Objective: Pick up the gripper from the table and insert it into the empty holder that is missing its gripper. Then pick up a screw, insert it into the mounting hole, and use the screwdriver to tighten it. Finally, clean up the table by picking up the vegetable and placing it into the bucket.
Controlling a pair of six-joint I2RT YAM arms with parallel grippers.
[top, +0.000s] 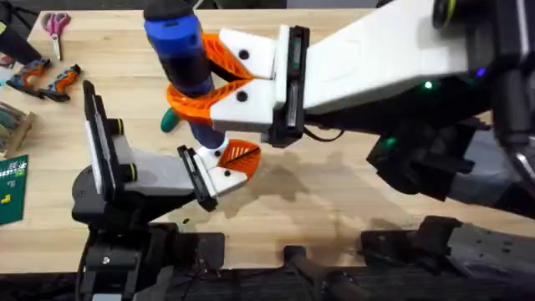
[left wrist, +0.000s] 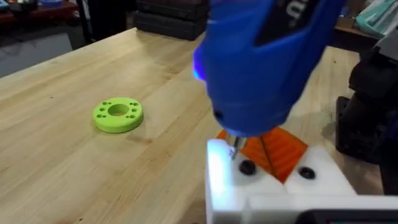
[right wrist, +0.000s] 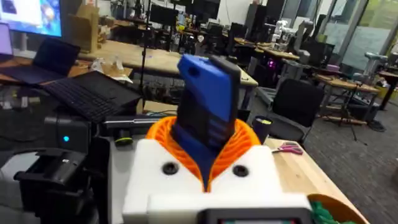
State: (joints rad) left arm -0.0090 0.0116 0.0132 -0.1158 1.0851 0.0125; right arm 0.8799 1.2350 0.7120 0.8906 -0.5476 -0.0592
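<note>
Here the screwdriver (top: 185, 58) stands nearly upright, clamped between the orange pads of the right gripper (top: 219, 73), above the middle of the desk (top: 351, 192). Its thin metal tip (left wrist: 234, 147) comes down onto the white holder (left wrist: 273, 190) of the left gripper (top: 230, 163), just beside a dark mounting hole (left wrist: 247, 167) and close to the orange wedge (left wrist: 273, 149). Whether the left gripper is open or closed, I cannot tell. A lime-green disc (left wrist: 118, 114) lies on the wood, apart from them. Pink-handled scissors (top: 56, 25) lie at the far left corner.
</note>
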